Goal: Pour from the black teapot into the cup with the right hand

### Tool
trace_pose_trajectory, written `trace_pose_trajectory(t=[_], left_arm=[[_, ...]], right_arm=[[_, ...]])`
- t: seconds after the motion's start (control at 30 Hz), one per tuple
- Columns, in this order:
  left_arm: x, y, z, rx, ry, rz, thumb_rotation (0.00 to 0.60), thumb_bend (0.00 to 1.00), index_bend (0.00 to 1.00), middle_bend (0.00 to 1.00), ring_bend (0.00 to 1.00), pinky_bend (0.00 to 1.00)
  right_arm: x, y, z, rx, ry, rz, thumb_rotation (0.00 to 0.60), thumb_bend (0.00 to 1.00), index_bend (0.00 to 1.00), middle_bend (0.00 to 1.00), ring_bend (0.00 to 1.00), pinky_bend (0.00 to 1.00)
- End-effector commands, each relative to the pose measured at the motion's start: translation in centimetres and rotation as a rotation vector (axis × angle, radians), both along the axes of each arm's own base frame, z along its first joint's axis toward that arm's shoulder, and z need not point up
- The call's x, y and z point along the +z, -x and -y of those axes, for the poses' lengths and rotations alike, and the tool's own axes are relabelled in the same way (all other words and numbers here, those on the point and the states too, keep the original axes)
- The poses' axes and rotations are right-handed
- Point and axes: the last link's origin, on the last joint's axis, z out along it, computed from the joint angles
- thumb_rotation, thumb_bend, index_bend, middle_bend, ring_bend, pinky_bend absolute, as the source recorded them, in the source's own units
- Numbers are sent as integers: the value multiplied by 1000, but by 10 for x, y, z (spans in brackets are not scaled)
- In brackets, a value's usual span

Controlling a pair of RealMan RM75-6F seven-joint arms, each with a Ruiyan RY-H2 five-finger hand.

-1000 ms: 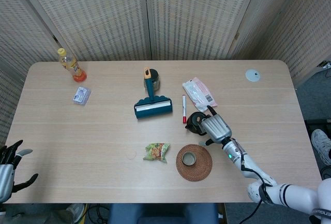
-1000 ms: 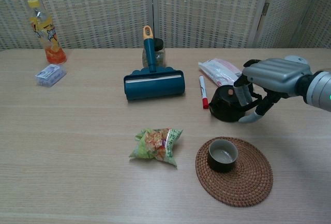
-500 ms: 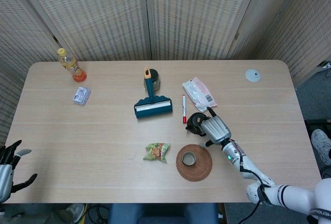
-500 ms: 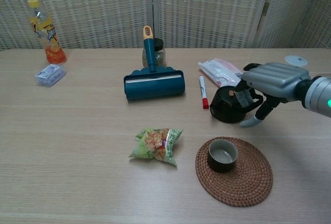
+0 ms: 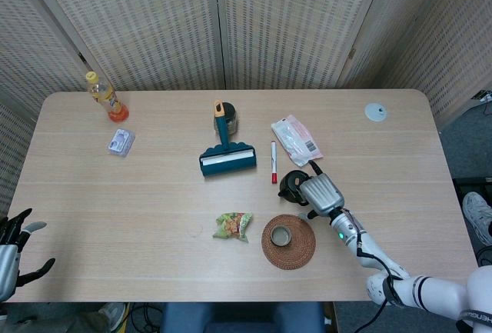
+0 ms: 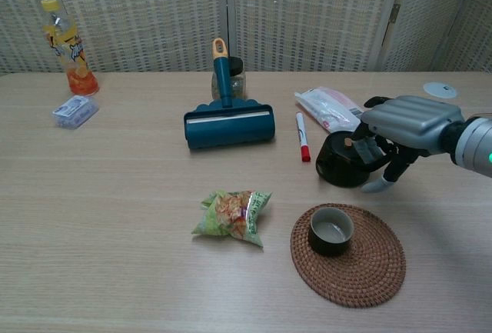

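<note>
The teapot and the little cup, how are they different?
The black teapot is bigger and rounder than the cup, which is short and open on top. The teapot is next to the red pen, with the right hand at its handle; nothing touches the cup. The cup stands on the woven coaster; the teapot is off the coaster. Both are dark.

Right hand (image 6: 400, 129) curled; left hand (image 5: 14, 244) spread.

right hand (image 5: 320, 193) at black teapot's handle | cup (image 5: 280, 234) (on mat)
</note>
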Motion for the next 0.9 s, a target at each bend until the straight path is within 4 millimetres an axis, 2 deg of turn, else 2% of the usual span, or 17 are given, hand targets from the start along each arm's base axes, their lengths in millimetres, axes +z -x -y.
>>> trace_pose_trajectory(t=[0.03, 0.5, 0.9], left_arm=[[0, 0, 0, 0, -1, 0, 600, 184, 278, 90, 120, 39], [1, 0, 0, 0, -2, -2, 600, 183, 278, 90, 120, 39], [1, 1, 1, 4, -2, -2, 600, 183, 278, 90, 120, 39]], right_arm=[[-1, 0, -1, 1, -4, 1, 436, 0, 609, 609, 507, 0], [-1, 5, -7, 8, -10, -28, 472, 0, 614, 613, 525, 0], [-5, 9, -12, 31, -19, -63, 480, 0, 618, 616, 533, 0]])
